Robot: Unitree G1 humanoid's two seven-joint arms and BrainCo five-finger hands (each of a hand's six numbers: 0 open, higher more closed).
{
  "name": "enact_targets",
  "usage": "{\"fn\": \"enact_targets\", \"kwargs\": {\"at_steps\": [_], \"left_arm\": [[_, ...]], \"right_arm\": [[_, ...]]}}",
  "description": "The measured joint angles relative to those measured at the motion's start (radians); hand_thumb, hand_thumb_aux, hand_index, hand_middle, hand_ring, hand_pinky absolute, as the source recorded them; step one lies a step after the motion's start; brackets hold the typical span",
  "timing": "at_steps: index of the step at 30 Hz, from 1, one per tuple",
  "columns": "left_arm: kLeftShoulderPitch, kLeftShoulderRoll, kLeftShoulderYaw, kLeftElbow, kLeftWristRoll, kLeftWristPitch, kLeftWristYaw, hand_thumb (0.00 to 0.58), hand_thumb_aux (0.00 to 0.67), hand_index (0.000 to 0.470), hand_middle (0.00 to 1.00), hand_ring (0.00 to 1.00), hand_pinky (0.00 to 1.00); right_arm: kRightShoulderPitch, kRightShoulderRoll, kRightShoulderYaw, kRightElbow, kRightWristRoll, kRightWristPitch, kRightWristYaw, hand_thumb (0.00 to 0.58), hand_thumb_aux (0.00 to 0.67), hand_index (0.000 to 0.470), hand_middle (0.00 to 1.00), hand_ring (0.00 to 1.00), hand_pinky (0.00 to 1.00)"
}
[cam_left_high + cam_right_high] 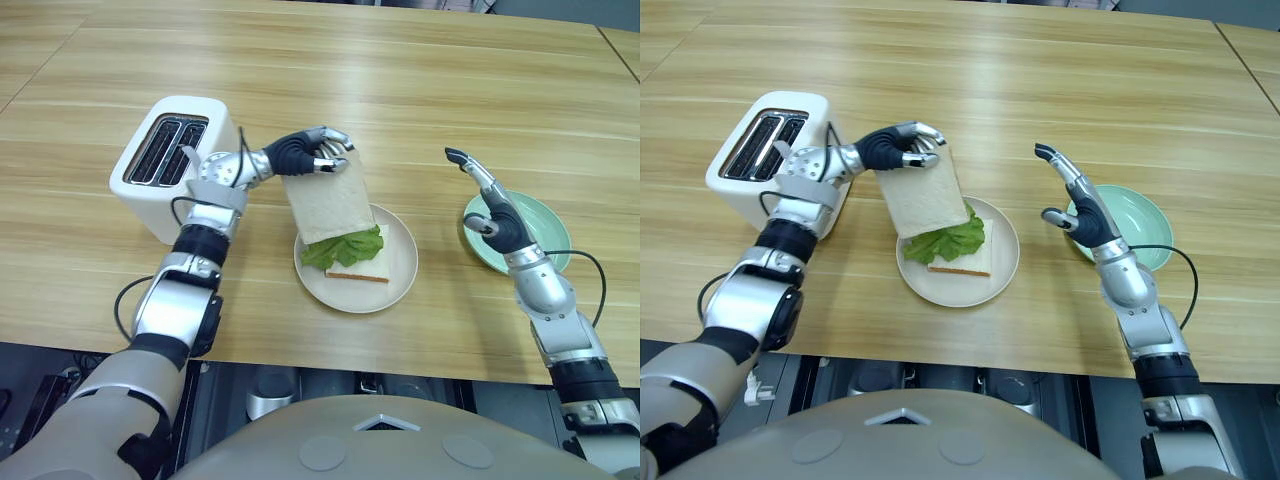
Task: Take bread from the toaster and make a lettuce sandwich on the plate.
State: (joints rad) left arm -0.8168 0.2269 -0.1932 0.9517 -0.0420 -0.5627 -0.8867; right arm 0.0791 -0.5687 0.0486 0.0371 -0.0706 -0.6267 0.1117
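Left hand: fingers clamped on a bread slice hanging over the lettuce.
Plate: near the desk's front edge, holding lettuce on a lower slice.
Toaster: left of the plate.
Right hand: fingers apart, empty, at the green dish.

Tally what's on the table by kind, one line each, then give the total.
Toaster: 1
Lettuce: 1 layer
Bread slices: 2, the held slice in the left hand and the bottom slice under the greens
Dishes: 2, the beige plate and the green dish
Total: 6
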Motion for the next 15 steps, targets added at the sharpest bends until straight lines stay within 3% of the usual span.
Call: {"fn": "enact_targets", "kwargs": {"at_steps": [6, 15], "left_arm": [[-0.077, -0.081, -0.04, 0.199, 0.115, -0.016, 0.041, 0.58, 0.67, 0.46, 1.0, 1.0, 1.0], [-0.087, -0.148, -0.116, 0.308, 0.273, -0.015, 0.159, 0.58, 0.67, 0.46, 1.0, 1.0, 1.0]], "right_arm": [[0.087, -0.024, 0.037, -0.102, 0.127, -0.034, 0.188, 0.0, 0.0, 0.0, 0.0, 0.0, 0.0], [0.127, -0.013, 0.111, -0.168, 0.159, -0.035, 0.343, 0.0, 0.0, 0.0, 0.0, 0.0, 0.0]]}}
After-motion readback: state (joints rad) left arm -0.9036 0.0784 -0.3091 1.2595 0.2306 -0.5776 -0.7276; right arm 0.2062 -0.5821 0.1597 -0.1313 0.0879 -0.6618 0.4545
